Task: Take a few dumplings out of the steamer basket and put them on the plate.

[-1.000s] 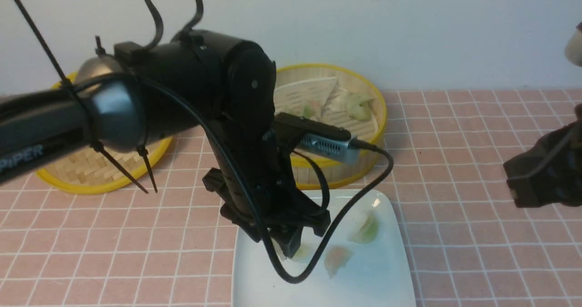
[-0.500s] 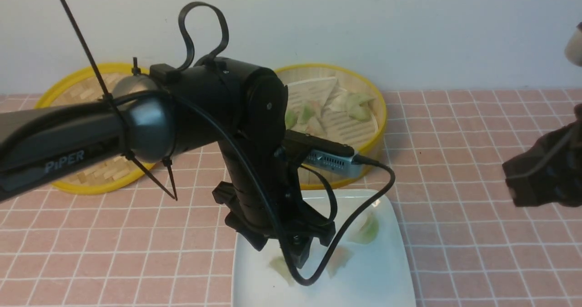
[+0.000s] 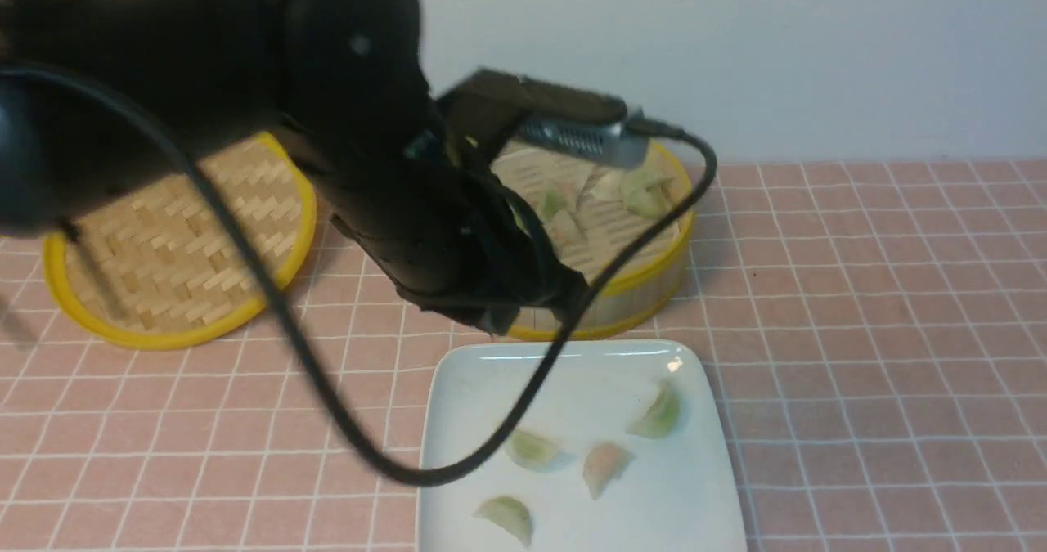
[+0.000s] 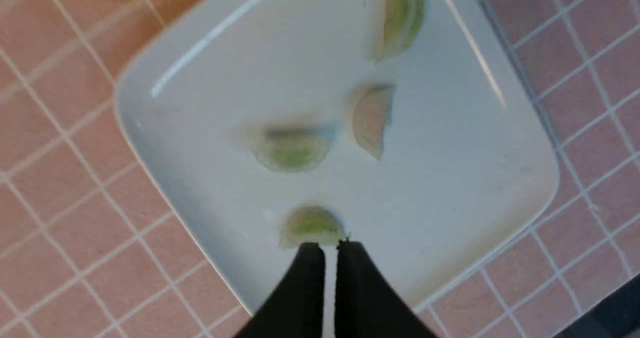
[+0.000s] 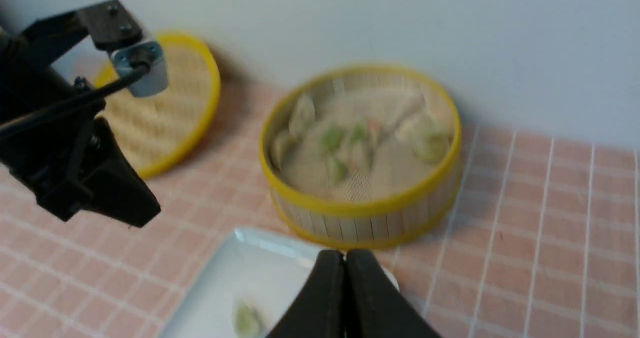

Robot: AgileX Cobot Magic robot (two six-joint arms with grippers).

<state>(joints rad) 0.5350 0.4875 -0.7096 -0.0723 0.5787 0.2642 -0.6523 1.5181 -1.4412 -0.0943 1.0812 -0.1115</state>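
Masking steamer basket (image 3: 646,290) partly: L arm (image 3: 368,127); L pincer (image 4: 329,246) clenched empty, R pincer (image 5: 345,254) clenched; lid (image 3: 180,241) leftward.

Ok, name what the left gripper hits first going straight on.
The left gripper would probably meet the green dumpling just ahead, or the plate under it; depth is unclear.

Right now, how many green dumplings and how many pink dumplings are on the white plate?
Green dumplings: 3
Pink dumplings: 1
Total on the plate: 4
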